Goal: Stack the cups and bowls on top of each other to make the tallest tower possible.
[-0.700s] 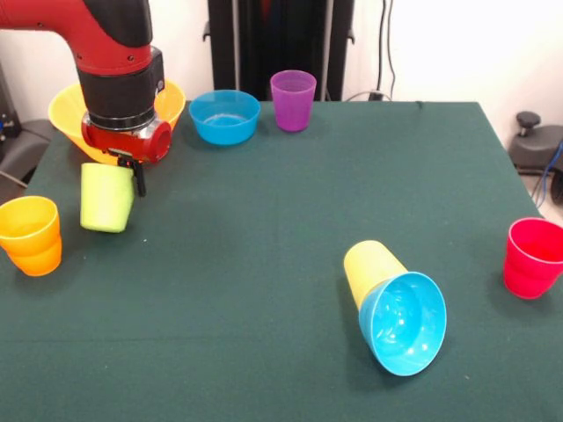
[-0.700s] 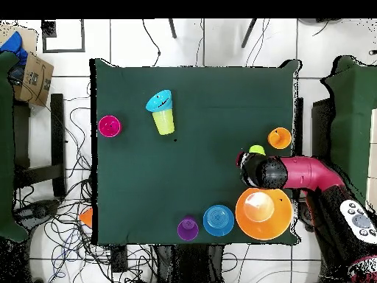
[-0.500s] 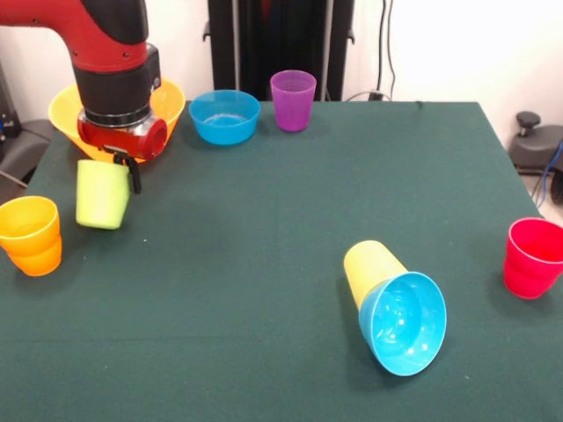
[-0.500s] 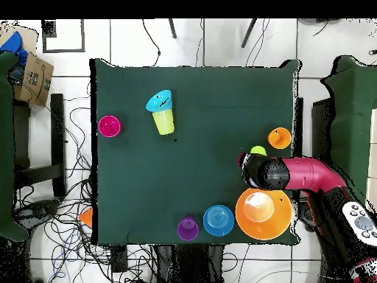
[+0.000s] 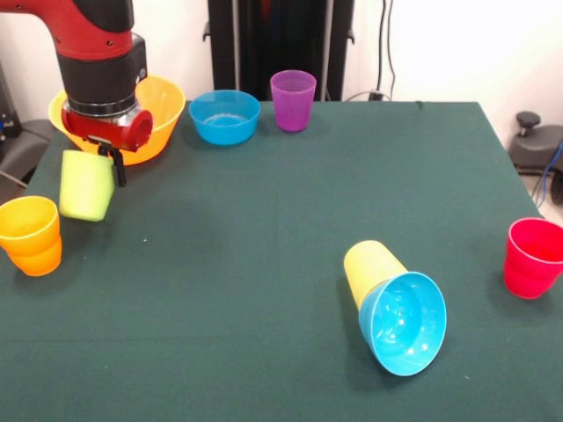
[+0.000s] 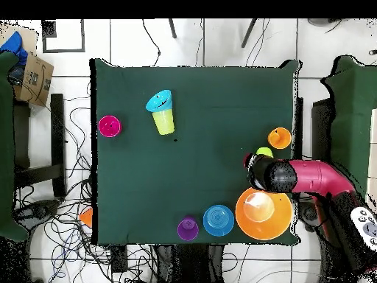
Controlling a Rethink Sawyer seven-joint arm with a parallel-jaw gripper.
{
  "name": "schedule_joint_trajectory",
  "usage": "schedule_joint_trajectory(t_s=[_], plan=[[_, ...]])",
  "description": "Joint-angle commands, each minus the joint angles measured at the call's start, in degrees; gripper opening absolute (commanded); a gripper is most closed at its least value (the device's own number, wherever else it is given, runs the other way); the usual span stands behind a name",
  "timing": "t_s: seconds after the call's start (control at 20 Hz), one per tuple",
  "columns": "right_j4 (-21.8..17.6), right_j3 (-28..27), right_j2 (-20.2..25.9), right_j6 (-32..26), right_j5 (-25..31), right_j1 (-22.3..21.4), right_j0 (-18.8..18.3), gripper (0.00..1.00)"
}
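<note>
Lime-green plastic, glossy and light, the cup (image 5: 85,185) hangs clamped by its rim in the robot's claw (image 5: 104,156), clear of the table (image 5: 264,220). It tilts slightly, mouth up towards the wrist, long axis near vertical. Stiff but slippery, it looks best held at the rim wall, as now. Just below and beside the claw stands the orange cup (image 5: 32,235); behind it sits the large yellow-orange bowl (image 5: 163,105). Well away lie the toppled yellow cup (image 5: 369,264) and blue bowl (image 5: 406,323).
</note>
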Motion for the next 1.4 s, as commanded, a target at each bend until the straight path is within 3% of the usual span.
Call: schedule_joint_trajectory(t_s=[0.05, 0.45, 0.8, 1.4], plan=[[-0.8, 3.5, 0.6, -4.9, -1.1, -0.5, 1.7, 0.00], [0.2, 4.1, 0.5, -2.8, -1.2, -0.2, 2.4, 0.00], [5.7, 5.4, 0.9, 1.6, -0.1, 0.1, 3.1, 0.00], [13.5, 2.2, -3.5, 11.5, -4.4, 4.2, 10.6, 0.00]])
